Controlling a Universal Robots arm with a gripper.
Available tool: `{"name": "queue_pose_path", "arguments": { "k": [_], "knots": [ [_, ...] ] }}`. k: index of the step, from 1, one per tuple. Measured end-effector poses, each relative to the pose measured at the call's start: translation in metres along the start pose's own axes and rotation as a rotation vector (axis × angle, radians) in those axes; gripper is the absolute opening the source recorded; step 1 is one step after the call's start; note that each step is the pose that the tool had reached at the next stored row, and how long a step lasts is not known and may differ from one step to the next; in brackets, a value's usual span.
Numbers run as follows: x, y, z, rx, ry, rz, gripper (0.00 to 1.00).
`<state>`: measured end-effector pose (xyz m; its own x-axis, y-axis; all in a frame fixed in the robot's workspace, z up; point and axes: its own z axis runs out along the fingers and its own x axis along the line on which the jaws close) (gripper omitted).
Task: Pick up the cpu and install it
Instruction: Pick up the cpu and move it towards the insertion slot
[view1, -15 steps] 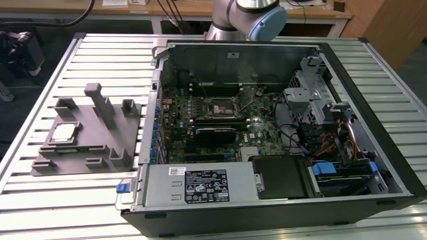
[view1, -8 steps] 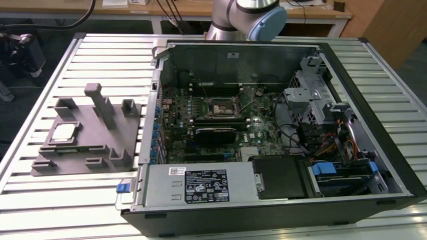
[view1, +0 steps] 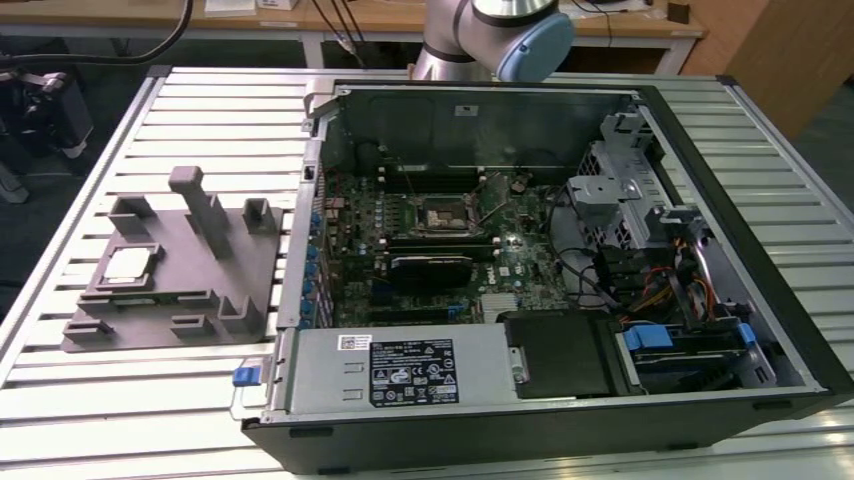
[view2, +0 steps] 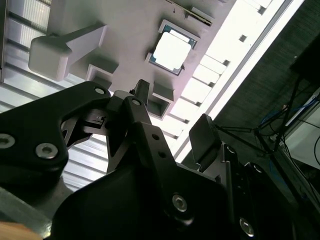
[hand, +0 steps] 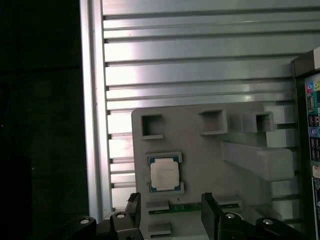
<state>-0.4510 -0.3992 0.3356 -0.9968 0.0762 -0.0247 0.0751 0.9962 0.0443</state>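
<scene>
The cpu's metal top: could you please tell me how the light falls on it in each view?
In the second wrist view glare washes the cpu to near white, like the table slats near it; in the first wrist view it is evenly lit; in the exterior view it is a pale, glare-free square on the grey fixture.

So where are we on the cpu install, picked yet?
Nothing done yet. The small square silvery cpu lies in its recess on the grey moulded holder, beside the open black computer case. In hand: nothing; the gripper hangs near the cpu, fingers open, clear of it. Left: the pick and the seating; the black-framed motherboard socket looks empty.
</scene>
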Motion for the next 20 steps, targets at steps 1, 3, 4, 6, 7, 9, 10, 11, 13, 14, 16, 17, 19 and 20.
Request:
{"name": "queue_pose_path", "arguments": {
  "k": [1, 3, 4, 6, 7, 9, 10, 11, 13, 14, 16, 17, 19, 20],
  "knots": [
    [0.0, 0.0, 0.0006, 0.0, 0.0, 0.0, 0.6],
    [0.0001, -0.0001, 0.0022, 0.0, -0.0002, 0.0, 0.6],
    [0.0001, -0.0002, 0.003, 0.0, -0.0001, 0.0, 0.6],
    [0.0001, -0.0002, 0.0047, 0.0, -0.0001, 0.0, 0.6],
    [0.0001, -0.0003, 0.0054, 0.0, 0.0, 0.0, 0.6],
    [0.0002, -0.0005, 0.007, 0.0, -0.0001, 0.0, 0.6],
    [0.0002, -0.0007, 0.008, -0.0001, -0.0001, 0.0, 0.6],
    [0.0002, -0.0009, 0.0093, -0.0001, -0.0001, 0.0, 0.6],
    [0.0002, -0.0017, 0.0126, -0.0001, 0.0, -0.003, 0.6],
    [0.0002, -0.0022, 0.0143, -0.0002, 0.0008, -0.011, 0.6],
    [0.0003, -0.003, 0.0178, -0.0004, 0.0039, -0.025, 0.6],
    [0.0003, -0.0039, 0.0196, -0.0005, 0.0052, -0.03, 0.6],
    [0.0002, -0.0064, 0.023, -0.0004, 0.0062, -0.034, 0.6],
    [0.0001, -0.0074, 0.0248, -0.0006, 0.0062, -0.035, 0.6]
  ]
}}
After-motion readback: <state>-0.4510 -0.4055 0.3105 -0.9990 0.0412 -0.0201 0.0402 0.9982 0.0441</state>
